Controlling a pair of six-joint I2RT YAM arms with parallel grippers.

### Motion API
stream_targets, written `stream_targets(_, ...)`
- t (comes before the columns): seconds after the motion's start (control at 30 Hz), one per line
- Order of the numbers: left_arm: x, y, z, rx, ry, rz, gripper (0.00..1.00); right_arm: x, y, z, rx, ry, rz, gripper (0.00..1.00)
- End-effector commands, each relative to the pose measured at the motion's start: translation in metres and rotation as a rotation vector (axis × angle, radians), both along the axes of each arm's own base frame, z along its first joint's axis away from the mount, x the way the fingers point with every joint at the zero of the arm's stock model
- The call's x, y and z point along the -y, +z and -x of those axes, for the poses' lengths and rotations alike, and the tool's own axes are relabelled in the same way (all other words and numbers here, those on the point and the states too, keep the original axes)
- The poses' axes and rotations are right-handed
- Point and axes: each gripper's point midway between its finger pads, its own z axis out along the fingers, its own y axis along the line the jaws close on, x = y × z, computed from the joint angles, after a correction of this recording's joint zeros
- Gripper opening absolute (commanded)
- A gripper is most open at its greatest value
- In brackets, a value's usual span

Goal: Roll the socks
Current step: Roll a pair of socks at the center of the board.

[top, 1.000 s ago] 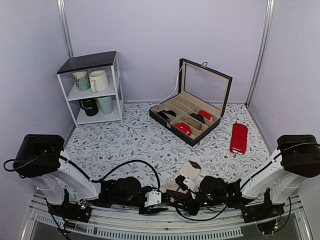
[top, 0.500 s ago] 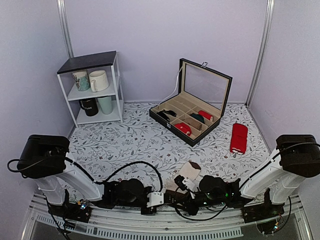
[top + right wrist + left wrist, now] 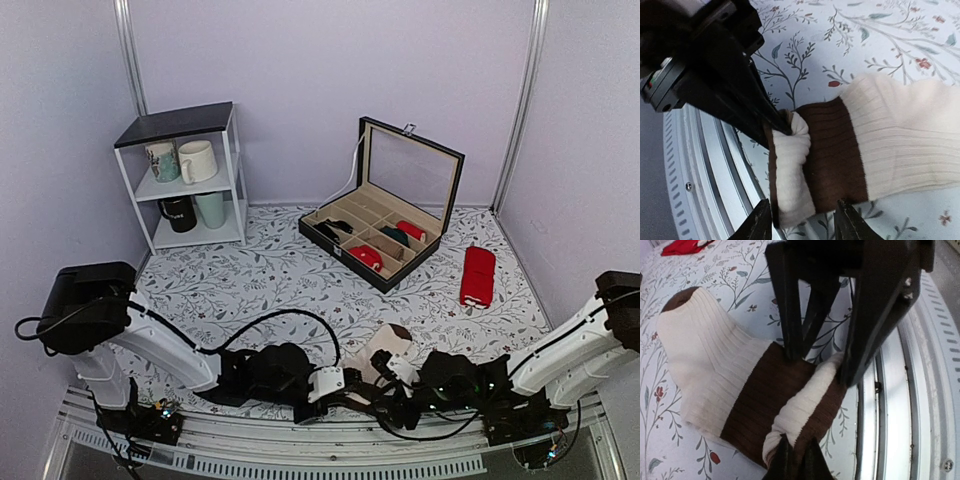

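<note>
Cream-and-brown socks (image 3: 715, 365) lie on the worktop (image 3: 890, 30); my left pincer (image 3: 795, 460) pinches their rolled end, my right pincer (image 3: 802, 212) stands spread astride that same roll.

The top external camera sits high above and behind the robot and looks forward and down. It takes in the whole counter (image 3: 250, 290), from the near edge to the far wall (image 3: 300, 100), with nothing close up. The left wrist camera rides low and very near. It looks rightward along the left gripper (image 3: 796, 462), across the socks (image 3: 740, 390), to the right gripper (image 3: 820, 365) facing it, with the near-edge rail (image 3: 900, 405) at picture right. The right wrist camera, equally close, looks the opposite way, leftward. Both wrist views share the socks' folded end, the rail and the opposing gripper. The top view shows that patch small, at near centre.
</note>
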Motion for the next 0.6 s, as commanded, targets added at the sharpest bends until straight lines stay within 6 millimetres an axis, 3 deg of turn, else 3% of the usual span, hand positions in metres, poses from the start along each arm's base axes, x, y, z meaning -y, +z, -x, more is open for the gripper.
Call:
stream_targets(0.0, -0.037, -0.046, 0.005, -0.216, 0.060, -0.186, 0.00, 0.019, 0.021, -0.014, 0.312, -0.007, 0.019, 0.44)
stream_targets(0.13, -0.046, -0.059, 0.007, -0.289, 0.076, -0.228, 0.00, 0.013, 0.038, -0.009, 0.495, 0.054, -0.015, 0.45)
stream_targets(0.4, -0.055, -0.077, 0.012, -0.395, 0.086, -0.285, 0.00, -0.017, 0.023, 0.008, 0.595, 0.178, 0.062, 0.45)
stream_targets(0.57, -0.057, -0.077, 0.012, -0.408, 0.087, -0.283, 0.00, -0.019, 0.012, 0.007, 0.557, 0.150, 0.074, 0.44)
